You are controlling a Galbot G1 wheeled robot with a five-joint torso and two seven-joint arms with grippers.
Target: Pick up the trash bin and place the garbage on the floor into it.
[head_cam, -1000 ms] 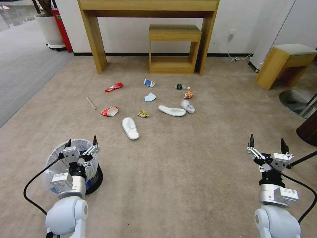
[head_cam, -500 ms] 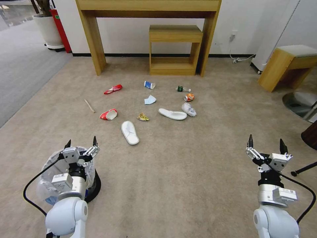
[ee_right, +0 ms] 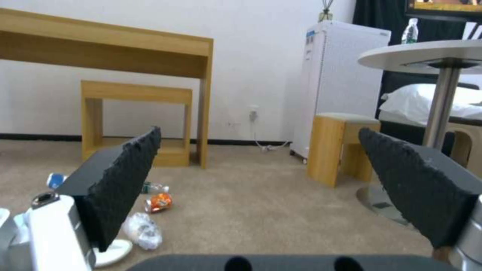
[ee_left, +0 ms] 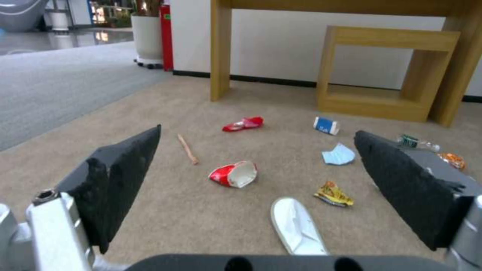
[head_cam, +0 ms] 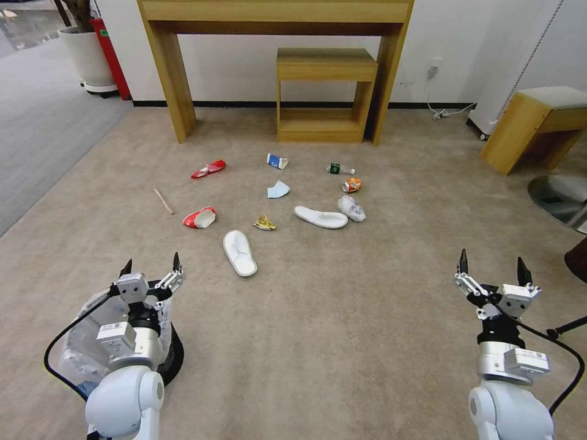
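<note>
The trash bin (head_cam: 73, 351), white bag over a black base, stands on the floor (head_cam: 342, 318) at near left, partly hidden behind my left arm. My left gripper (head_cam: 151, 266) hovers open just above its far rim, holding nothing. My right gripper (head_cam: 492, 261) hangs open over bare carpet at near right. The garbage lies ahead: two white slippers (head_cam: 239, 252), red cups (head_cam: 199, 217), a blue mask (head_cam: 278, 190), a yellow wrapper (head_cam: 264, 223), an orange can (head_cam: 351, 184) and a stick (head_cam: 162, 200). The left wrist view shows a red cup (ee_left: 233, 175) between the open fingers.
A wooden desk (head_cam: 275, 12) with a small shelf (head_cam: 324, 91) under it stands against the far wall. A wooden stool (head_cam: 532, 128) and a round table base (head_cam: 559, 195) are at right. Grey ribbed carpet (head_cam: 36, 134) borders the left.
The whole head view has shifted: the litter and the bin sit lower in the picture, the bin further under my left arm. Both grippers hold the same open pose.
</note>
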